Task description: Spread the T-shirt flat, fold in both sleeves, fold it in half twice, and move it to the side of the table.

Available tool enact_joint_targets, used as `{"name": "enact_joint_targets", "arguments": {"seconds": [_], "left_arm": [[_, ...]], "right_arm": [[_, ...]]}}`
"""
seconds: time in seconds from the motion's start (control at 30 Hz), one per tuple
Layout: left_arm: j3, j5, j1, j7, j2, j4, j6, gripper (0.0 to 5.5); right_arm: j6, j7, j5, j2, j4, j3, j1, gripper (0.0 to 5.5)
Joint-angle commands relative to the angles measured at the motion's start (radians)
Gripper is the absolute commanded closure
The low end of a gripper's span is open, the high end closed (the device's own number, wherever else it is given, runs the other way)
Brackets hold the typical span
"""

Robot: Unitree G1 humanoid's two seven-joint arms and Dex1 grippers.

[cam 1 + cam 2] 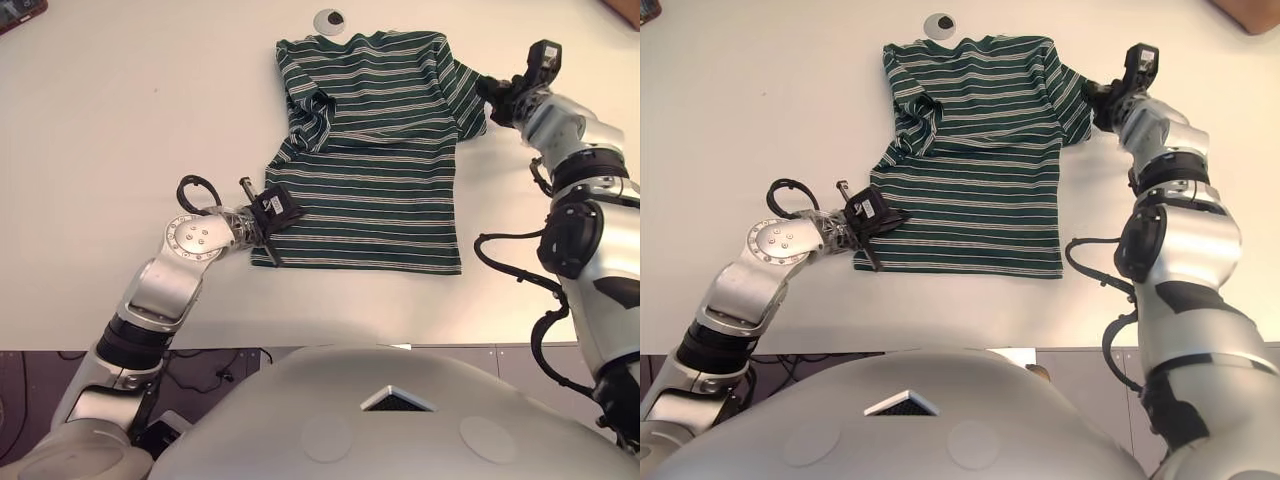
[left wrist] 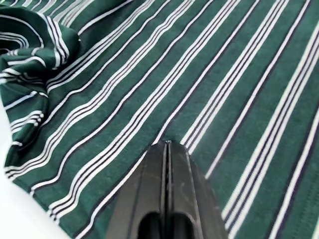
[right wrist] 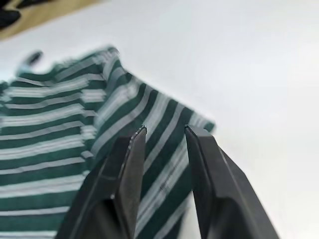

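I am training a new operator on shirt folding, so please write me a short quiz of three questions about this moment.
1. True or false: the right gripper is open, next to the spread right sleeve.
2. Which sleeve lies bunched on the body of the T-shirt?
3. The left gripper, at the shirt's near left corner, is: A) open B) shut.

Key: 1 true; 2 the left sleeve; 3 B.
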Motion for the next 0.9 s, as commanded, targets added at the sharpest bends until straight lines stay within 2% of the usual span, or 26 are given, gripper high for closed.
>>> {"name": "enact_joint_targets", "arguments": {"seconds": [0.03, 0.2, 0.4, 0.7, 0.9], "left_arm": [[-0.076, 0.000, 0.096, -0.002, 0.015, 0.000, 0.121, 5.48], [-0.074, -0.010, 0.079, -0.015, 0.040, -0.037, 0.149, 5.48], [-0.065, -0.012, 0.071, -0.017, 0.071, -0.021, 0.141, 5.48], [-0.067, -0.008, 0.060, -0.018, 0.076, 0.013, 0.124, 5.50], [-0.066, -0.008, 0.060, -0.015, 0.074, 0.025, 0.118, 5.50]], "right_arm": [[-0.020, 0.018, -0.054, -0.031, 0.013, 0.039, -0.021, 4.08], [-0.056, -0.021, -0.120, -0.018, 0.051, 0.081, 0.030, 4.08], [-0.048, -0.027, -0.120, 0.028, 0.070, 0.067, 0.046, 4.08], [-0.045, -0.038, -0.118, 0.046, 0.077, 0.047, 0.063, 5.45], [-0.116, -0.027, -0.104, 0.049, 0.058, 0.029, 0.043, 5.45]]}}
